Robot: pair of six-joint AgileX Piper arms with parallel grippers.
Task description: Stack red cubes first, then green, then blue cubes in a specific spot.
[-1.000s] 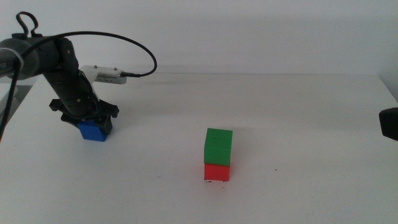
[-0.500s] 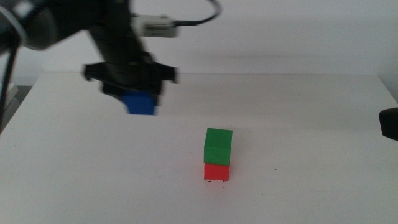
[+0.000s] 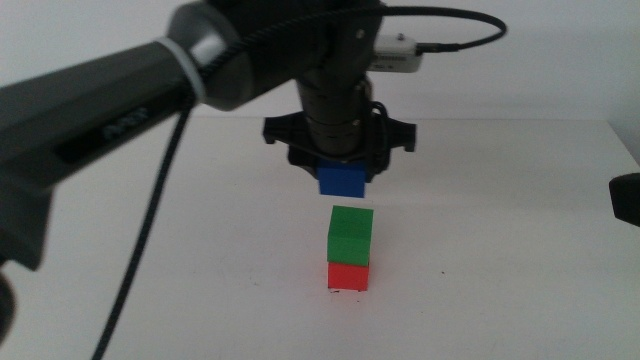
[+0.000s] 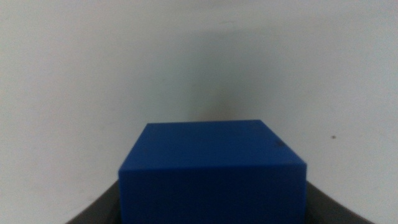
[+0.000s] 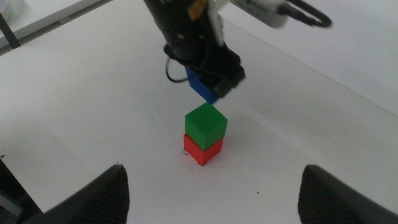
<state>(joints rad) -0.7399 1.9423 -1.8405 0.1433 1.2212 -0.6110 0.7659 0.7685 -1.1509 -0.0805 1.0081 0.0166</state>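
Note:
The green cube sits on the red cube near the table's middle; both also show in the right wrist view, green on red. My left gripper is shut on the blue cube and holds it in the air just above the green cube, apart from it. The blue cube fills the bottom middle of the left wrist view and shows in the right wrist view. My right gripper is open and empty, waiting at the table's right edge.
The left arm and its black cable cross the left half of the middle view. The white table ends at a far edge against a white wall.
My left gripper has lifted the blue cube off the table at the left and carried it right, to just above the green cube. The green-on-red stack and the right gripper have not moved.

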